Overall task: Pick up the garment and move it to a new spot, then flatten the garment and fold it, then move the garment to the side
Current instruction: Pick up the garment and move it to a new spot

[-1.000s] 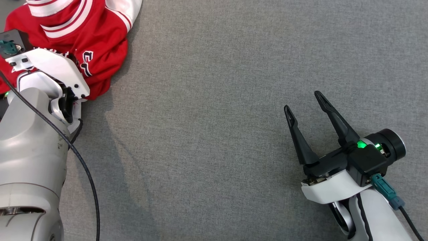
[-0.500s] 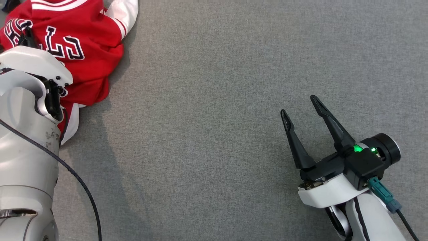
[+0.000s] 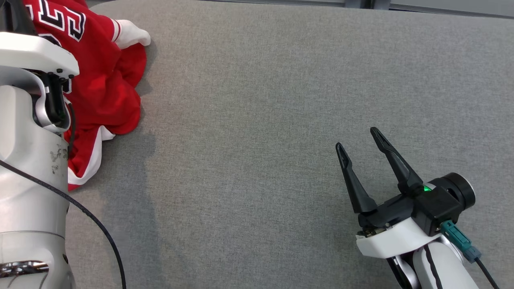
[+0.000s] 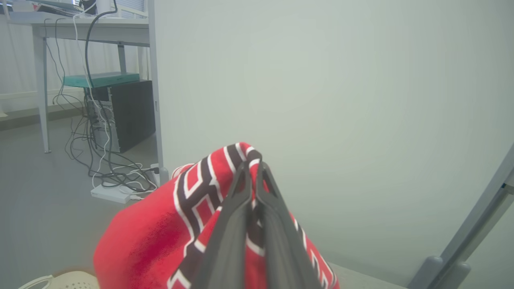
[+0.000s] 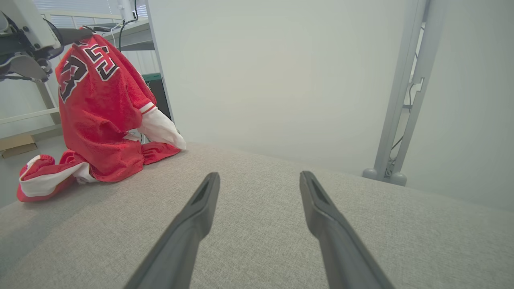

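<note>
The garment (image 5: 100, 116) — a red jersey with white trim and black-and-white lettering — hangs in a peak from the left gripper (image 4: 252, 166), whose two dark fingers are pressed together on a fold of the lettered cloth. Its upper part is lifted clear, while its lower folds and a white-edged hem lie on the grey surface (image 3: 261, 120) at the far left corner, and one white cuff rests on the surface just beside the red heap. The right gripper (image 3: 356, 138) is held over the near right of the surface, well apart from the garment, its jaws spread wide with nothing between them. Behind the surface stands a pale partition (image 4: 321, 80); past its edge, in the left wrist view, a dark computer tower (image 4: 128, 112) sits under a desk (image 4: 80, 28) amid a tangle of cables (image 4: 108, 168).
</note>
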### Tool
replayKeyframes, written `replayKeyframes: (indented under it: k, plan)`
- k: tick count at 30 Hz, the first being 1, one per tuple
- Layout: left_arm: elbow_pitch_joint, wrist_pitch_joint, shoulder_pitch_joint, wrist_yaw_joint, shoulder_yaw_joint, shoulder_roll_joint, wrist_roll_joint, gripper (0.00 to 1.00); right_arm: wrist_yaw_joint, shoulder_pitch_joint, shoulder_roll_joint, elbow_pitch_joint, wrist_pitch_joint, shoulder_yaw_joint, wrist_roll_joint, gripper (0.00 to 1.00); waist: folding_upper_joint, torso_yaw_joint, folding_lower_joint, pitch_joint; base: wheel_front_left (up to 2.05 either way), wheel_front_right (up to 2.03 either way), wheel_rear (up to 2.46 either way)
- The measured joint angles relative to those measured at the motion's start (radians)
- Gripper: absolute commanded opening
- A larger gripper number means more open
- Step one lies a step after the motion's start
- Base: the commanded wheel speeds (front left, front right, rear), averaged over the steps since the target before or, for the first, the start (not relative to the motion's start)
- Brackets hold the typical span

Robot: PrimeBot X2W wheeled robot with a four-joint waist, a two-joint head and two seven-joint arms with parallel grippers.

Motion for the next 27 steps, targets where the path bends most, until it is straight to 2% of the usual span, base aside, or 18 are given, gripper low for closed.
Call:
replayKeyframes:
  k: [10,16,27]
  plan:
    - [-0.203,0.002,0.051,-0.012,-0.045,-0.033,0.033,0.00,0.000,0.036,0.001,-0.008,0.000,-0.004,0.043,1.00,0.0000,-0.051,0.0000,-0.064,0.00,0.00,0.00]
    - [-0.311,0.058,0.076,-0.024,-0.108,-0.057,0.054,0.00,0.000,0.044,0.002,-0.018,0.000,-0.031,0.068,1.00,0.0000,-0.138,0.0000,-0.093,0.00,0.00,0.00]
    - [-0.407,0.120,0.132,-0.053,-0.261,-0.122,0.082,0.00,0.000,0.077,0.001,-0.021,0.000,-0.052,0.101,1.00,0.0000,-0.316,0.0000,-0.131,0.00,0.00,0.00]
